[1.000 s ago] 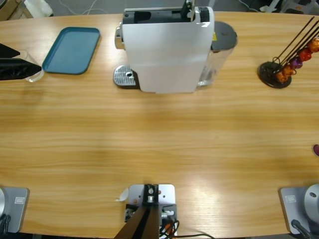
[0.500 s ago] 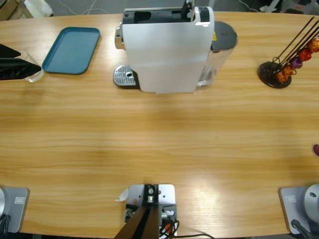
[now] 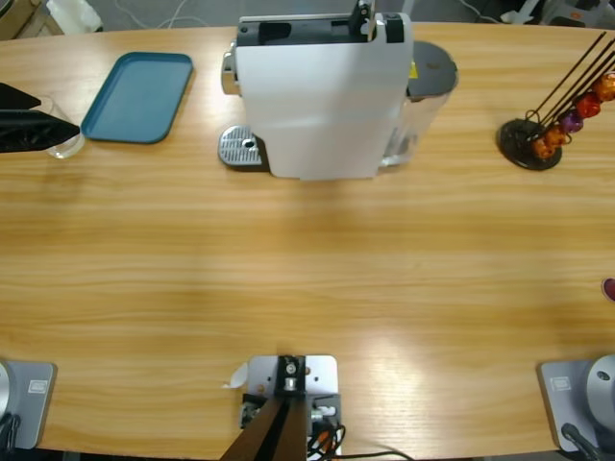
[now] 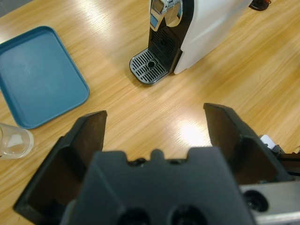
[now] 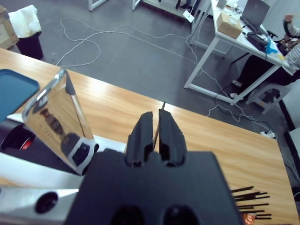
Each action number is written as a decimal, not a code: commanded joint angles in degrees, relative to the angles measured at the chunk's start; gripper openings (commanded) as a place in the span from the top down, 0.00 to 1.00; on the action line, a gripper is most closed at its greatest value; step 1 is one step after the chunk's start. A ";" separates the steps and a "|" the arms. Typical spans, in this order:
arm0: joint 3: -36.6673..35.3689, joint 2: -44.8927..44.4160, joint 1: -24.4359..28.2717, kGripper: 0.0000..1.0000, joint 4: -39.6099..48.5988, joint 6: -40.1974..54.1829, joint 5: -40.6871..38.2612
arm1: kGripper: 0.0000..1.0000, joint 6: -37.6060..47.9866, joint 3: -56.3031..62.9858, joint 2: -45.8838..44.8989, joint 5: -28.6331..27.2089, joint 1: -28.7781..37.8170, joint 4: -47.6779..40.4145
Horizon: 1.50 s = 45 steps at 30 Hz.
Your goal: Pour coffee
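Black left end effector (image 4: 154, 140): my jaws are spread wide and empty, hovering above the desk (image 4: 140, 108).
Right end effector (image 5: 154, 129): jaws pressed together, gripping nothing, angled out toward the room.
Glass cup (image 4: 14, 140): clear, upright, just beside the teal tray (image 4: 37, 75), off to one side of my left jaws.
Coffee machine (image 3: 322, 96): white, its drip grate (image 4: 149, 68) bare beneath the spout.
Risk: I judge the thin glass could tip or slide if one jaw clips its rim, since it sits off my centre line.
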 commanded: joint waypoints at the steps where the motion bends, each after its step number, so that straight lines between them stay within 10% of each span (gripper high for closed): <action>1: 1.74 1.62 -0.28 0.10 -0.80 0.25 -0.79 | 1.00 -3.98 -3.75 8.17 -3.48 0.20 -3.97; 45: 1.23 2.98 -0.37 0.11 -0.89 0.33 -1.86 | 1.00 -2.25 -10.45 17.15 -0.46 8.57 -0.28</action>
